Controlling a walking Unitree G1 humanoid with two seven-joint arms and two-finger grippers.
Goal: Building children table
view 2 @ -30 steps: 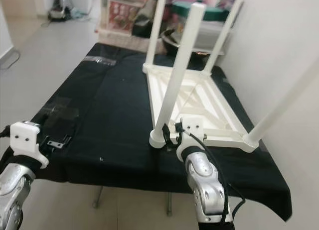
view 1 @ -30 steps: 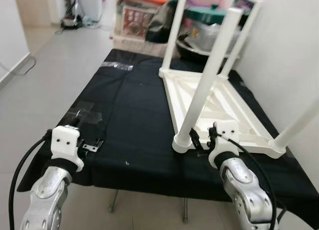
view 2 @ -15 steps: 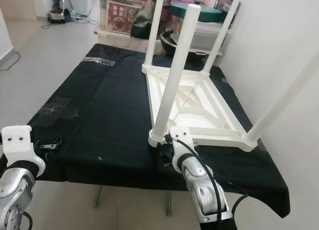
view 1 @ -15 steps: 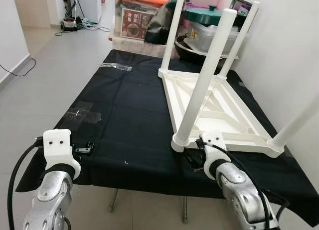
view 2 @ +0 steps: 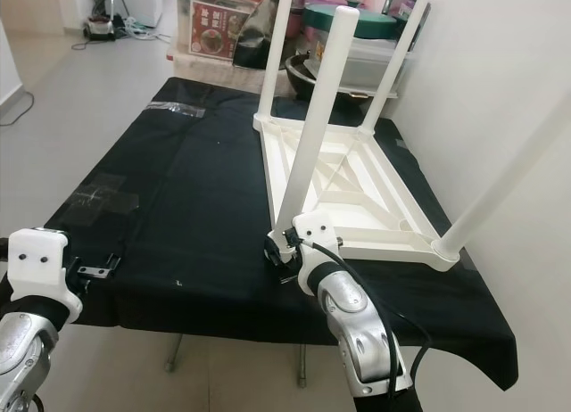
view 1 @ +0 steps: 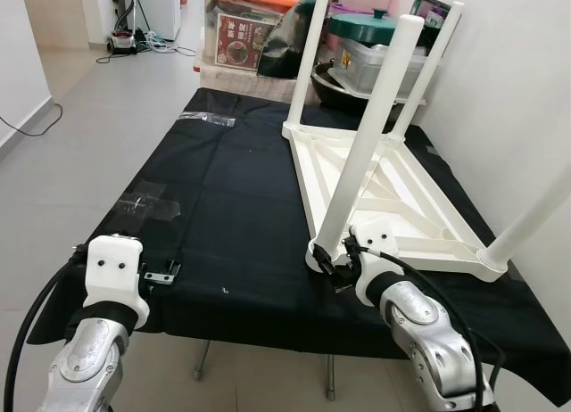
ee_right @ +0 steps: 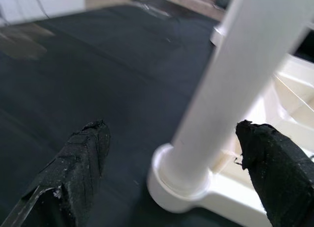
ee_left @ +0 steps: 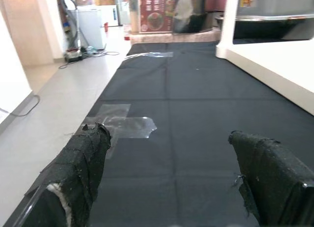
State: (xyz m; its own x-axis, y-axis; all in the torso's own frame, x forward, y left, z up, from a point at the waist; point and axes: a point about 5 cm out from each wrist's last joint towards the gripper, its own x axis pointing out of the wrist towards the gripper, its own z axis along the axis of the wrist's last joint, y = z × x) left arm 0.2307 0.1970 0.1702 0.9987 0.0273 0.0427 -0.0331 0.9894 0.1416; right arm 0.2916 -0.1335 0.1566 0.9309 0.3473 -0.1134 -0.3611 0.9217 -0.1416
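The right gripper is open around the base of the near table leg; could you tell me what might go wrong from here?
1. The right gripper straddles the near leg low at its socket; gripping there may give poor leverage, so the leg could tilt.
2. The upturned table lies loose on the black cloth close to the near edge; a push might slide it off.
3. The right leg leans towards the wall and may not be fully seated.

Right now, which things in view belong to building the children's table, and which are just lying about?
Job in hand:
- upturned white table on the black cloth
- nearest leg, standing in its corner socket
- right claw, open at that leg's base
- left claw, open over the cloth edge

Lying about:
- clear tape patches
- storage boxes and pot behind the table
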